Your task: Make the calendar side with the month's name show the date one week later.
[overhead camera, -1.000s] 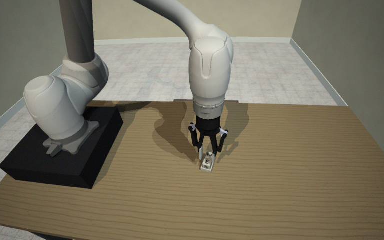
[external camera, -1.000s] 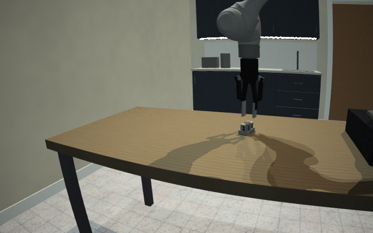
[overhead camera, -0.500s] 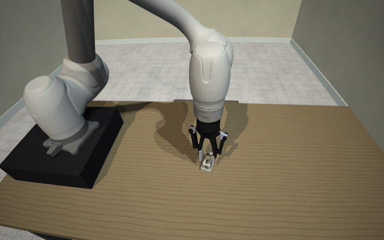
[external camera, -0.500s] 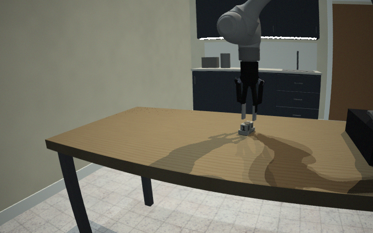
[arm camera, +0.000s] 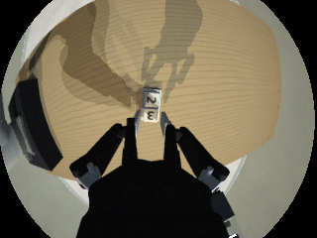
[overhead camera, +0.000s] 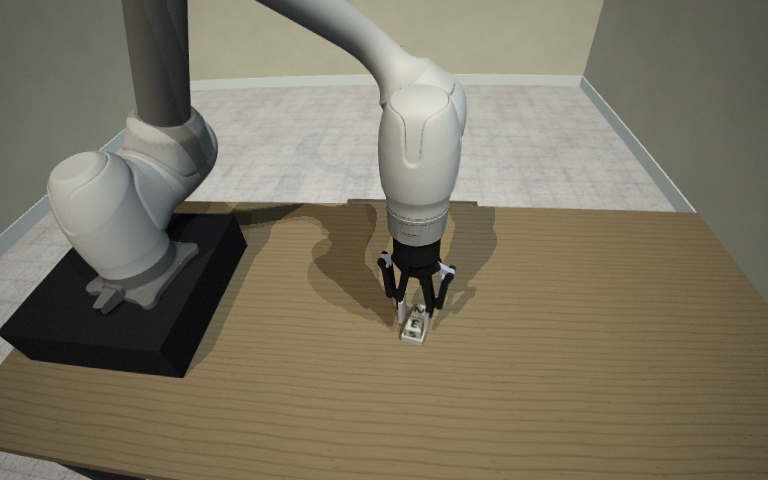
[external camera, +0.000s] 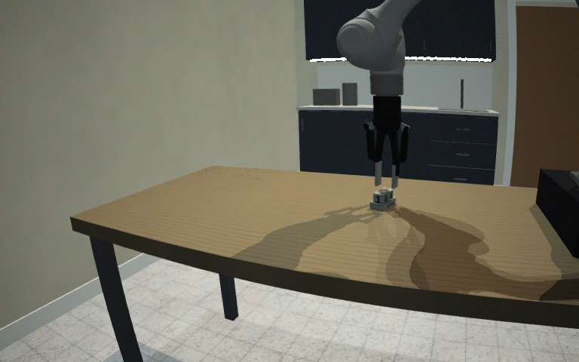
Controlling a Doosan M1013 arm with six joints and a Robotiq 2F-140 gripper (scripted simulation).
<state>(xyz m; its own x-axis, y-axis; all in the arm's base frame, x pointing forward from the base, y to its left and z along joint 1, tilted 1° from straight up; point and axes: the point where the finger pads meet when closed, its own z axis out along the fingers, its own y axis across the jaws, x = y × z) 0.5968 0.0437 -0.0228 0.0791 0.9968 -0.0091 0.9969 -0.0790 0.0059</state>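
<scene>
the gripper [overhead camera: 416, 310] hangs straight down near the middle of the top view, its two pale fingertips spread part way, roughly a cube's width apart, with nothing clamped between them. in the exterior view the gripper [external camera: 386, 181] sits just above the calendar, and its tips reach down to about the tops of the cubes.

the tray [overhead camera: 414, 337] rests flat on the wooden table [overhead camera: 555, 356], slightly below and right of frame centre in the top view. two small cubes sit in it in a row running away from the camera: the far cube [overhead camera: 418, 309] lies right between the fingertips, and the near cube [overhead camera: 414, 324] is just in front of it. their top faces carry dark digits, a 2 and a 3.

in the wrist view the tray [arm camera: 153, 89] and cubes appear just above centre, between the two fingers. the robot's black base [overhead camera: 120, 321] stands at the left of the top view, well apart from the tray.
</scene>
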